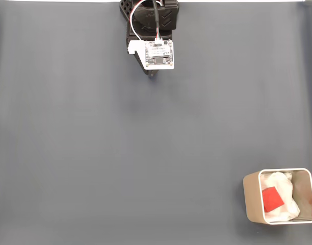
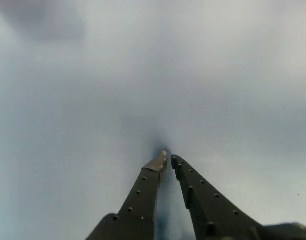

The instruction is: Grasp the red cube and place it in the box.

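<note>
Near right corner, fixed view: the box point(image 1: 251, 200), tan, thin-walled, rounded-square, standing on the table point(image 1: 120, 153) close to the right and near edges. Its interior holds white crumpled padding point(image 1: 284, 203).

Contents: the red cube point(image 1: 271, 199) lies inside the box, resting on the padding in the left half of the interior, turned slightly askew to the walls. No part of it touches the table.

Middle ground: the table's cover is a plain dark grey sheet running unbroken from the box to the arm; faint vertical creases show near the left and right edges. Nothing lies between the box and the arm.

Far edge, centre-left, fixed view: the arm point(image 1: 156, 20), black, with a white circuit board mounted on top and red and white wires looped above it. It is well apart from the box.

Gripper point(image 2: 167, 159), wrist view: two dark fingers point(image 2: 143, 192) converging to a point, tips nearly meeting with a thin gap between them, nothing held. It stands close above bare grey sheet, a soft shadow just beyond the tips.
</note>
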